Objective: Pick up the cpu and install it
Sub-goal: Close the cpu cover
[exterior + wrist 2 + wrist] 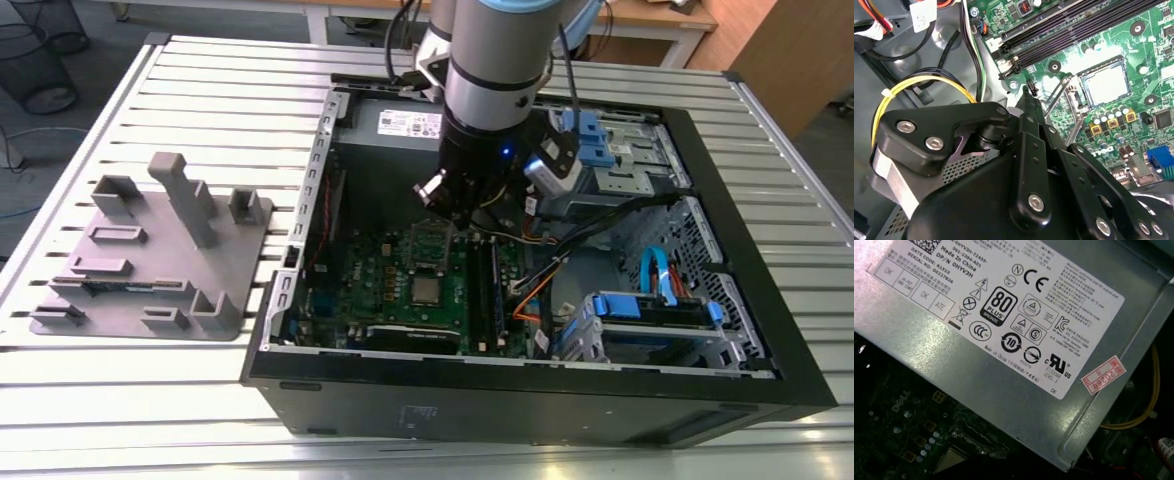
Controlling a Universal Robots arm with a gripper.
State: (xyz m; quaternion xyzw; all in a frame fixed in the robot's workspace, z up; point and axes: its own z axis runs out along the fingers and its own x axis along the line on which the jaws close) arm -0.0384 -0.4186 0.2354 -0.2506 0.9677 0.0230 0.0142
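Note:
The cpu (1105,84) is a small shiny silver square lying flat in the socket of the green circuit board (1149,55), with the socket's metal frame (1060,97) swung up beside it. In the exterior view the cpu (427,291) sits mid-board inside the open computer case (534,400). My gripper (451,215) hangs above the board, just behind the socket. In the second wrist view its black fingers come together at the gripper's tip (1029,91), shut with nothing held between them, a short way from the cpu.
A grey plastic holder (147,255) stands on the slatted table at the exterior view's left. Inside the case are the silver power supply (1004,340), memory slots (1074,35), yellow and black cables (929,82), and blue-clipped drive cages (641,310).

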